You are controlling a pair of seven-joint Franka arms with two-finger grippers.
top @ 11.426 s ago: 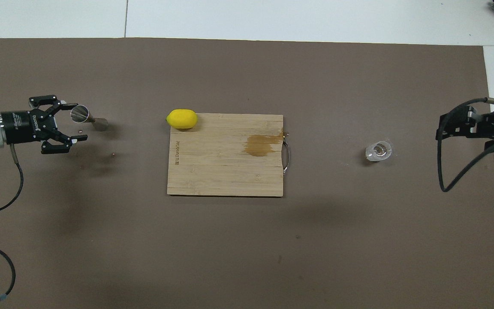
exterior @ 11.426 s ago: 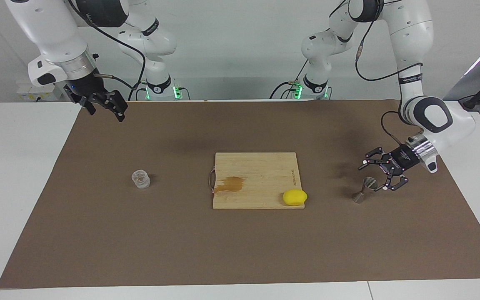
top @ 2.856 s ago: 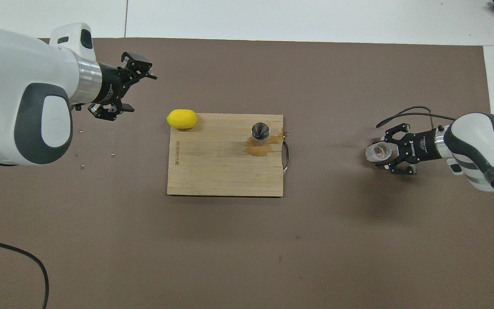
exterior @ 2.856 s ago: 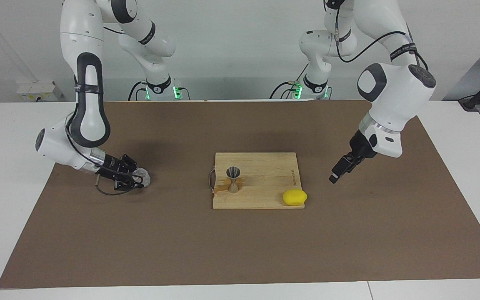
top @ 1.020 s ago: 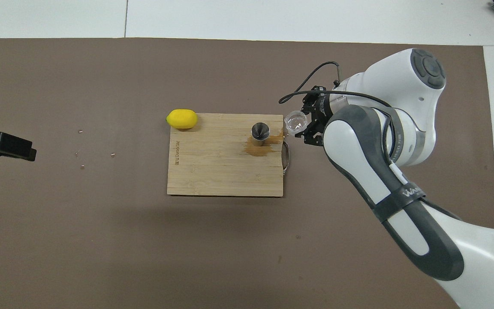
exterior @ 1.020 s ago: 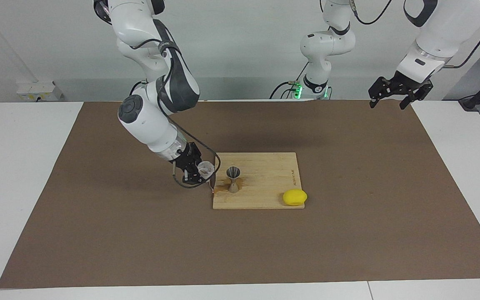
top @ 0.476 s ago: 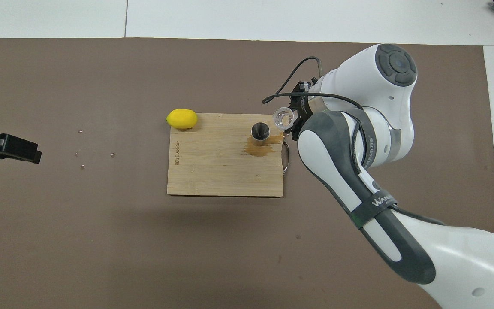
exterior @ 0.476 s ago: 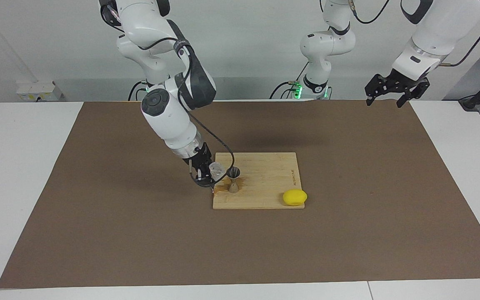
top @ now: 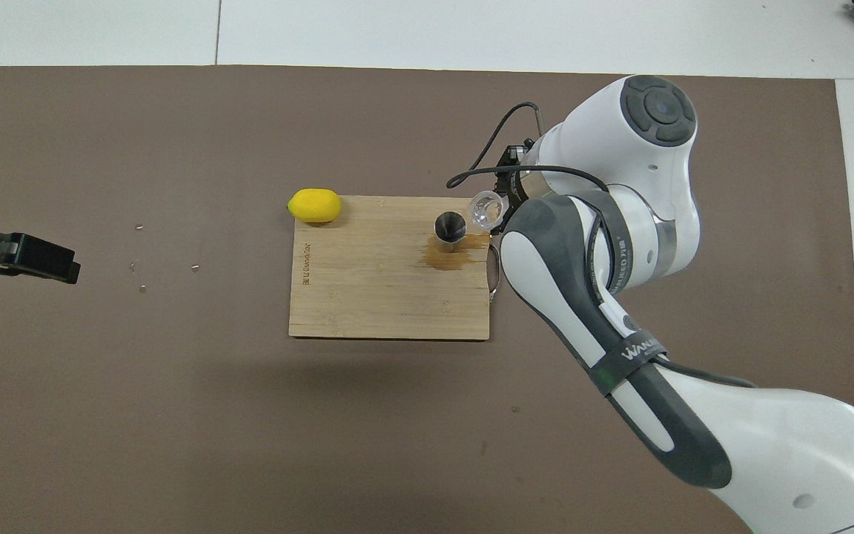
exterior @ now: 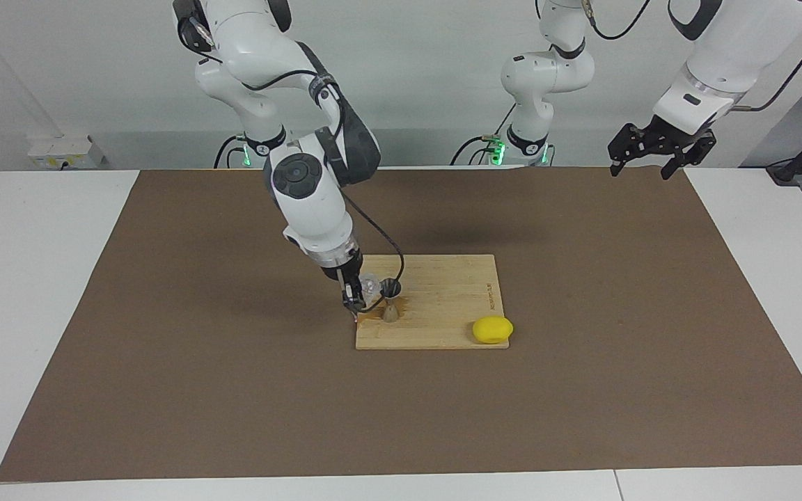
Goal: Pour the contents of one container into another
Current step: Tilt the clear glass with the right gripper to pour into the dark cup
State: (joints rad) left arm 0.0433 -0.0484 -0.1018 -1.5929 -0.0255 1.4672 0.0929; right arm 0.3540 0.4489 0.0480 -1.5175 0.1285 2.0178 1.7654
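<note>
The right pincer (exterior: 361, 291) was closed on the clear glass tumbler (exterior: 370, 284) and held it in the air over the edge of the wooden cutting board (exterior: 443, 306), at the end of the board that is toward the right arm's end of the surface (exterior: 192, 390). The tumbler was tilted, with its mouth turned toward the metal jigger (exterior: 390, 299), and its rim was just beside the top cup of the jigger. If the two were touching, the views did not show it. In the overhead view the tumbler (top: 487, 208) appeared beside the open mouth of the jigger (top: 450, 225).

The jigger stood upright on the board, on a brown wet stain (top: 448, 256). A yellow lemon (exterior: 492, 329) lay at the corner of the board toward the left arm's end, on the side farther from the robots.

The left pincer (exterior: 660, 149) was raised in the air over the edge of the brown mat (exterior: 582, 417) at the left arm's end, where the left arm waited. Its fingers were spread wide apart and it held nothing.
</note>
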